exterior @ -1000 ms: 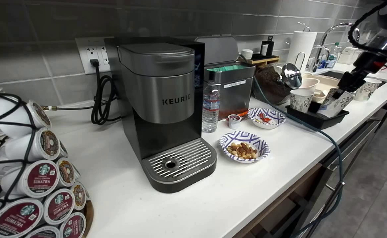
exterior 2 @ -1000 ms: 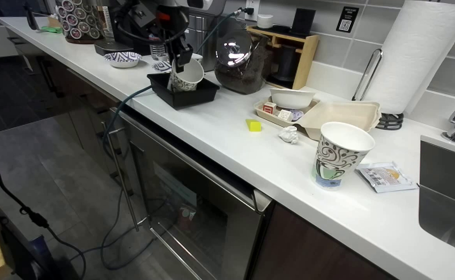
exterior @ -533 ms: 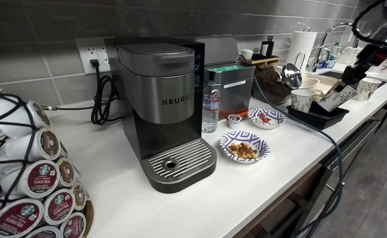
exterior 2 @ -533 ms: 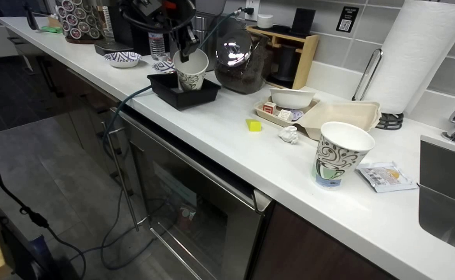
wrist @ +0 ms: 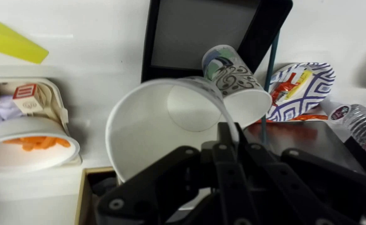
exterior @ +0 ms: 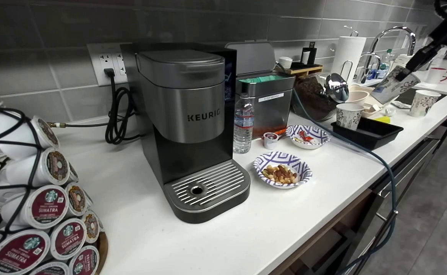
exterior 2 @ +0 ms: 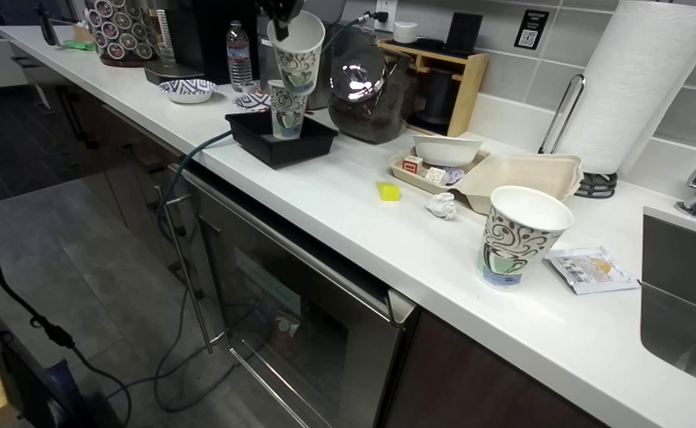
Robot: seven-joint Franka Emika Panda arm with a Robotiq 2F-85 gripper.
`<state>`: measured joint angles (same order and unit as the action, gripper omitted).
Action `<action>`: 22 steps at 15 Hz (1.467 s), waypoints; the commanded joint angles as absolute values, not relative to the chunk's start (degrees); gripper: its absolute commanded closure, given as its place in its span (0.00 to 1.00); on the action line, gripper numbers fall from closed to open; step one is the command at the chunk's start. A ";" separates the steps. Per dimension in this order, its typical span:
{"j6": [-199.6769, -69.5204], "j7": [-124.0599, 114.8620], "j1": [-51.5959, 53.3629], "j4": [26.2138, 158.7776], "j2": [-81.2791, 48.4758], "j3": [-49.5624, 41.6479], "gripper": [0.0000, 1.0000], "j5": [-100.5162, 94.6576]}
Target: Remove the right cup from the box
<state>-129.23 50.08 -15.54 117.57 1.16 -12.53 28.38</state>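
The gripper [wrist: 231,131] was closed on the wall of the patterned paper cup [exterior 2: 298,70], one finger inside the rim and one outside. The cup hung tilted in the air, higher than the black box [exterior 2: 272,152] and clear of it; its plain white interior faced the camera in the wrist view. Inside the box, toward its left end in an exterior view, stood a second cup [exterior: 349,117], apart from the held one. Left of the box in that view, the white counter [exterior: 208,244] bore a patterned bowl [exterior: 320,136] with red pieces [wrist: 284,87] and, nearer, a second bowl [exterior: 303,175] with nuts [exterior: 280,174]; farther left stood a water bottle [exterior: 243,130] and a coffee maker [exterior: 193,103]. To the right of the box in an exterior view, a jar [exterior 2: 372,119] stood on the far side, with a yellow block [exterior 2: 389,192] and crumpled white paper [exterior 2: 442,206] nearer. Beyond these, an open pale container [exterior 2: 520,178] held a white bowl [exterior 2: 446,153] and marked cubes [exterior 2: 411,165]. Nearest, a third cup [exterior 2: 520,244] stood upright beside a flat packet [exterior 2: 589,270], left of the sink [exterior 2: 687,255].
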 commanded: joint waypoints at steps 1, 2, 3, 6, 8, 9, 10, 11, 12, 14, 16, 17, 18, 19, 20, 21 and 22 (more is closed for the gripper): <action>-131.08 57.10 -12.95 127.03 13.21 -12.16 0.99 26.42; -131.19 58.44 -11.84 129.58 16.39 -11.89 0.99 25.66; -131.24 59.51 -10.57 132.25 19.55 -11.49 0.99 24.81; -131.21 61.30 -6.21 139.54 27.38 -9.68 0.99 21.61; -130.55 62.35 -2.81 143.96 31.33 -8.54 0.99 19.79; -129.45 59.67 -3.14 137.91 26.24 -10.79 0.96 20.43; -129.47 59.70 -1.79 140.07 28.13 -10.16 0.96 19.78; -129.48 59.69 -1.05 141.52 29.47 -9.82 0.96 19.45; -129.49 59.79 -0.79 142.29 30.24 -9.76 0.96 19.30; -129.93 60.32 -1.69 143.02 30.72 -10.15 0.99 18.20; -131.37 60.75 -0.67 145.46 32.85 -8.19 0.99 15.94; -131.01 61.06 0.55 146.25 33.81 -7.33 0.99 15.19; -130.66 61.21 1.98 147.08 34.88 -6.21 0.99 14.43; -130.93 60.64 3.51 148.02 36.00 -4.17 0.99 13.16; -130.53 60.57 5.66 148.61 36.90 -2.84 0.99 13.19; -130.55 60.07 8.08 148.96 37.75 -0.92 0.99 13.21; -130.98 60.02 10.49 149.21 38.72 0.61 0.99 13.57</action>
